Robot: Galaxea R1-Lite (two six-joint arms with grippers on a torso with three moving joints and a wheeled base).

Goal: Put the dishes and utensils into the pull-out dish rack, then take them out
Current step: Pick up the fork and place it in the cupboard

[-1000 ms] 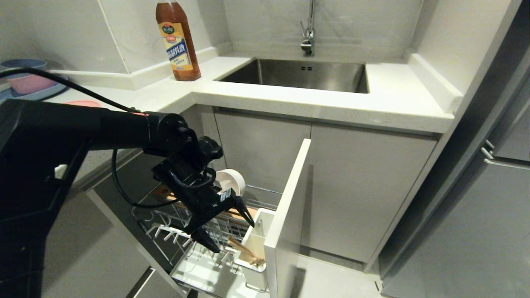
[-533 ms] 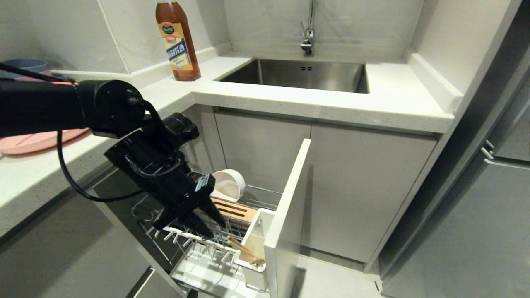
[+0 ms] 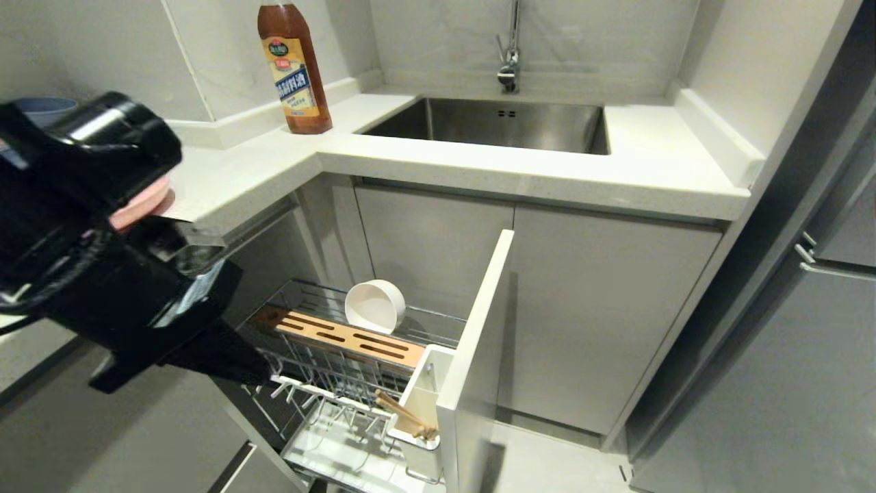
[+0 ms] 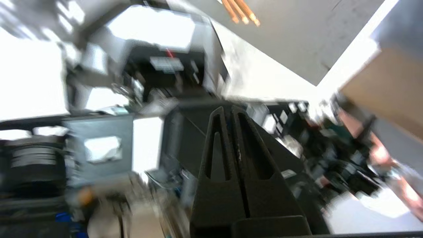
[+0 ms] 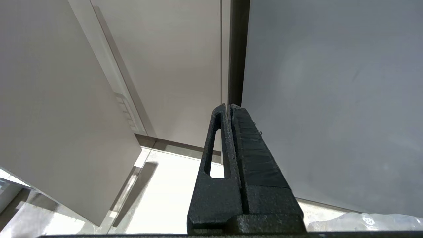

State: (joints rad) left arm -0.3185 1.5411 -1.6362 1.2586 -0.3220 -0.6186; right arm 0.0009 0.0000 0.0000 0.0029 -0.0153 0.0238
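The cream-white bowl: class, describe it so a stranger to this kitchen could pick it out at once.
Start at the steel sink, then look down to the pull-out dish rack drawn out of the cabinet below. The cream-white bowl rests tipped on its side at the rack's far end, behind the slotted wooden block, the only round dish there.

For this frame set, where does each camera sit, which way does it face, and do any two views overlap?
Head view: on the robot's head, facing forward and down at the pull-out dish rack, the cream-white bowl and the sink; the left arm fills the left side.
Left wrist view: behind the left end effector, which is shut; the surroundings are blurred.
Right wrist view: behind the shut right end effector, facing plain cabinet panels and floor.
Shared: the chopsticks show in the head view and the left wrist view.
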